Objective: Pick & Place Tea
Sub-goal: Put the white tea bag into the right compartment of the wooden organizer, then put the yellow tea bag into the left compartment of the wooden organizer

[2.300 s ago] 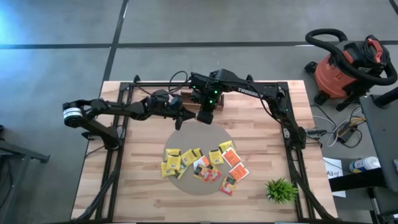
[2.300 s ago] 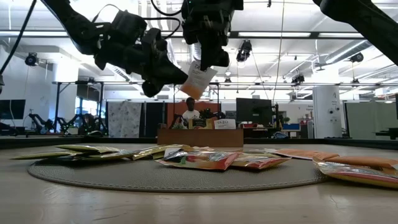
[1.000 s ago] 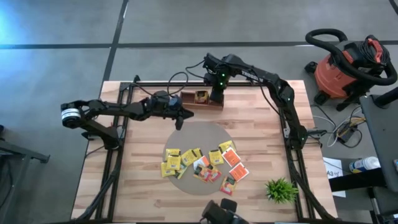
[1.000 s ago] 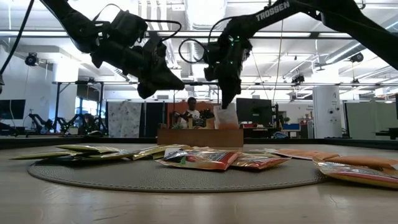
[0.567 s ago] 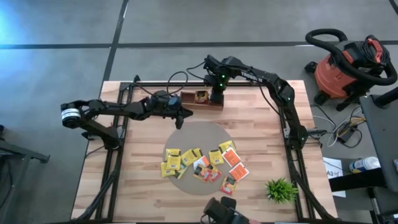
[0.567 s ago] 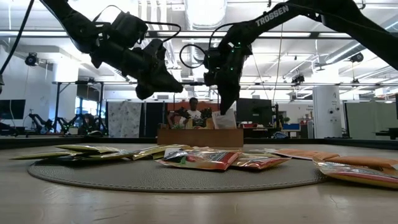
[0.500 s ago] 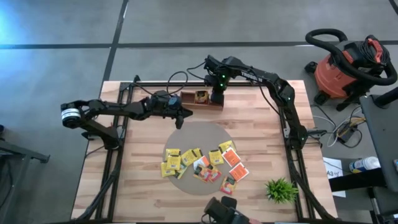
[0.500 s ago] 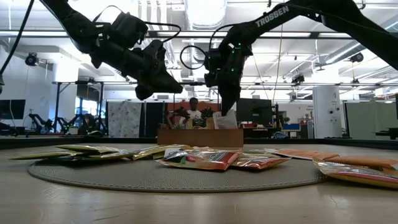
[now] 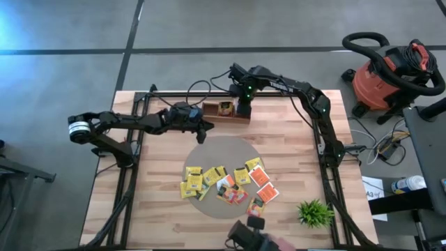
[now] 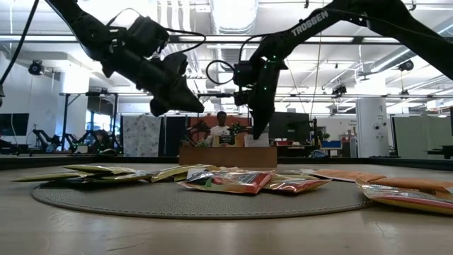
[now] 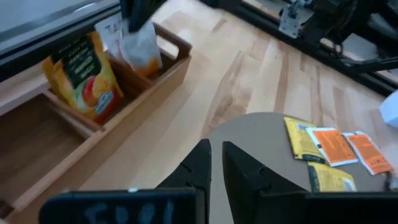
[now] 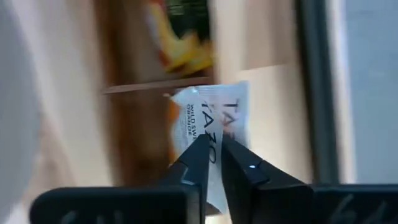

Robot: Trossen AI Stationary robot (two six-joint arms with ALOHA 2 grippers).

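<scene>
Several tea packets (image 9: 226, 185), yellow and orange-red, lie on a round grey mat (image 9: 223, 150) mid-table. A brown wooden tray (image 9: 214, 116) stands at the far side; a yellow packet (image 11: 84, 74) leans upright in its middle compartment. My right gripper (image 9: 242, 109) stands over the tray's right end, shut on a white-and-orange tea packet (image 12: 211, 118). My left gripper (image 9: 202, 132) hovers in the air between tray and mat, shut, with nothing in it. My right gripper pinches the white-and-orange packet by its upper edge (image 11: 132, 32) between its two fingers, coming from above and pointing down. The packet hangs upright below the fingers, its lower end (image 11: 146, 61) down inside the tray's right-end compartment.
A small green plant (image 9: 315, 213) stands at the near right corner. A dark frame (image 9: 327, 150) runs around the table's edges. A red shop vacuum (image 9: 383, 77) stands on the floor beyond the table's right side. A dark object (image 9: 251, 236) shows at the near edge.
My right gripper has gone down over the tray's right end, lowering the white-and-orange packet until its lower part sank behind the tray's wall. My left gripper has tipped its fingers slightly downward in place.
</scene>
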